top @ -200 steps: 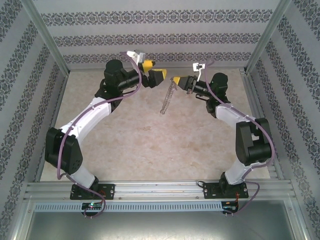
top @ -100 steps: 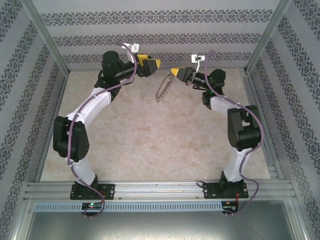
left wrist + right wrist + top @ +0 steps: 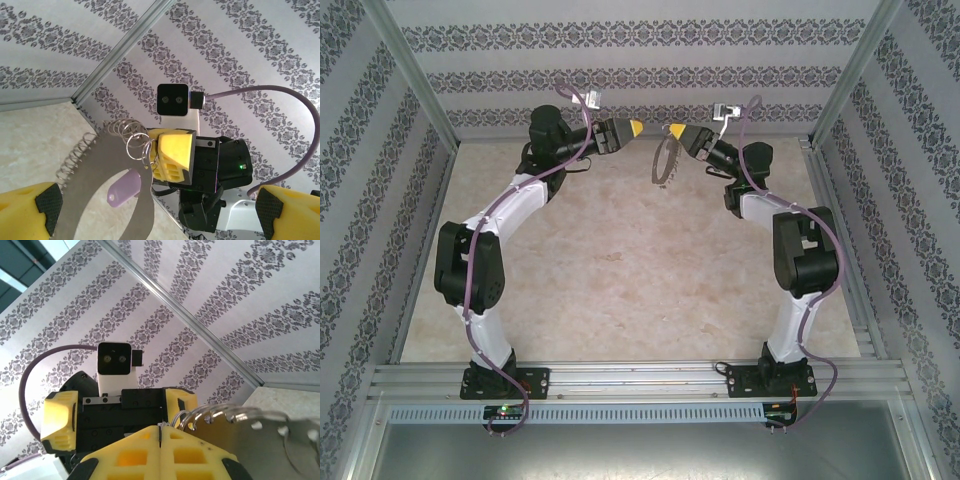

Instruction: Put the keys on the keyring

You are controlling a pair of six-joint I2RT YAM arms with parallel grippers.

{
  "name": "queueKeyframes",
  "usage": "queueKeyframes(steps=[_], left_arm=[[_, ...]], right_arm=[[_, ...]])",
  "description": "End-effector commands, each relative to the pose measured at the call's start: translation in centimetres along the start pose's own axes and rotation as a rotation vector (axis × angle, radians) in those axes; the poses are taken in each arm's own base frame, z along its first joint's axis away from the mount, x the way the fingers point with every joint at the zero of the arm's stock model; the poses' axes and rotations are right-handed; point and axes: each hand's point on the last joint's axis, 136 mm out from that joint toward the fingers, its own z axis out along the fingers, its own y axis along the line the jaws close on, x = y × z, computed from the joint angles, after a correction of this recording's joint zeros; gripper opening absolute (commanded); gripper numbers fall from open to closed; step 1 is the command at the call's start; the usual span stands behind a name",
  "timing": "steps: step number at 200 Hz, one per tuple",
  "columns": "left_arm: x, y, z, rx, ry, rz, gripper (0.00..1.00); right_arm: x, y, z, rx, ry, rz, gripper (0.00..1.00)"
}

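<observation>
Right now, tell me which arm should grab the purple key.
Likely left. Its end effector is open, empty and faces the key; the right end effector is shut on the keyring.

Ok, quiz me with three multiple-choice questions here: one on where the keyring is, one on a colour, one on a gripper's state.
1. Where is the keyring? A flat on the table; B hanging from the right gripper; C hooked on the frame.
2. The key has a head that is: A green; B lilac; C red.
3. The left gripper is: A open; B shut, empty; C shut on the key.
B: it dangles from the shut jaws. B: the left wrist view shows lilac. A: its jaws stand wide apart.
</observation>
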Motion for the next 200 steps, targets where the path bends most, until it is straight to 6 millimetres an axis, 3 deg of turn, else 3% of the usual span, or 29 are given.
queueKeyframes(steps=[1,55,91,170,179,200], left_arm=[[1.2,0.2,-0.2,-0.067,0.011,0.002,1.00],[2.4,-0.2,-0.1,-0.090,0.023,0.008,0.99],[3.0,-0.9,-0.1,-0.026,0.025,-0.047,0.83],[4.4,-2.0,-1.0,0.001,0.047,-0.049,0.59],[4.3,-2.1,-1.0,0.008,0.041,-0.048,0.52],[4.1,-2.3,-1.0,0.019,0.037,-0.052,0.51]], right_arm=[[-0.4,0.4,0.2,-0.026,-0.039,-0.006,0.00],[2.1,0.5,1.0,-0.006,0.036,0.001,0.00],[4.0,1.2,1.7,-0.039,0.100,-0.007,0.00],[5.1,2.0,2.9,-0.099,0.130,0.000,0.00],[5.2,2.0,3.0,-0.100,0.132,0.001,0.00],[5.6,2.4,3.1,-0.111,0.140,-0.001,0.00]])
